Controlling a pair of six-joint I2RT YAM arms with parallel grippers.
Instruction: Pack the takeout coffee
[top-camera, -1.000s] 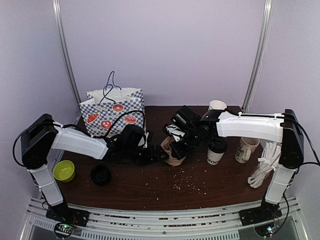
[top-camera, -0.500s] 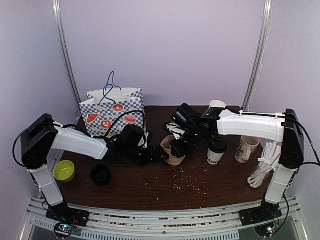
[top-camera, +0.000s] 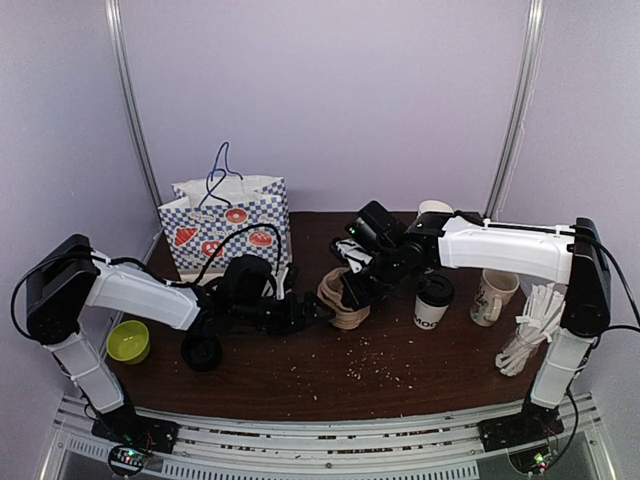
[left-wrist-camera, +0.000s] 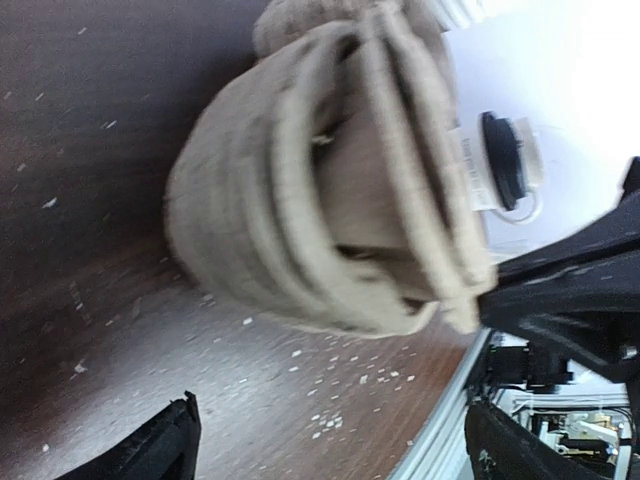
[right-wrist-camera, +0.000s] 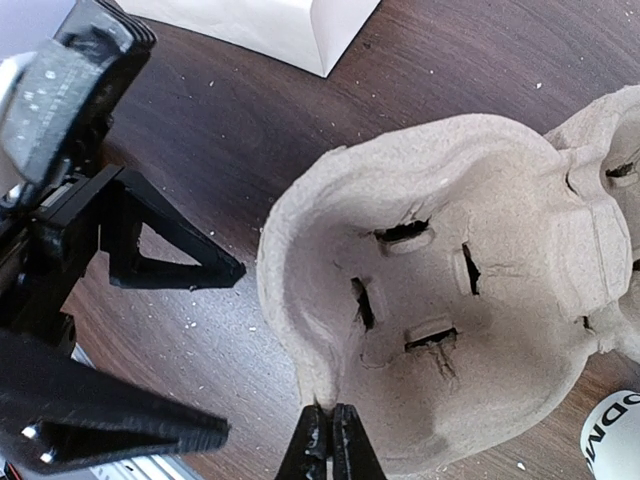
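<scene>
Handling: takeout coffee (top-camera: 432, 300) judged light, crushable; grip mid-wall. Status: right fingers (right-wrist-camera: 311, 452) clenched on pulp carrier (right-wrist-camera: 440, 300) rim; left fingers (left-wrist-camera: 150, 452) spread, empty.

Dark worktop (top-camera: 330, 385), crumbs scattered. Pulp cup carrier (top-camera: 338, 302) mid-worktop, tipped up on edge. Right gripper (top-camera: 354, 296) at its right side, touching; jaws too small to read. Left gripper (top-camera: 318, 312) low, just beside its left side. Takeout coffee (top-camera: 432, 300) upright, near the carrier's right. Cream mug (top-camera: 493, 297) further right. Checkered paper bag (top-camera: 226, 228) upright, back left. Green bowl (top-camera: 127, 341) and black round object (top-camera: 201, 351) front left.
</scene>
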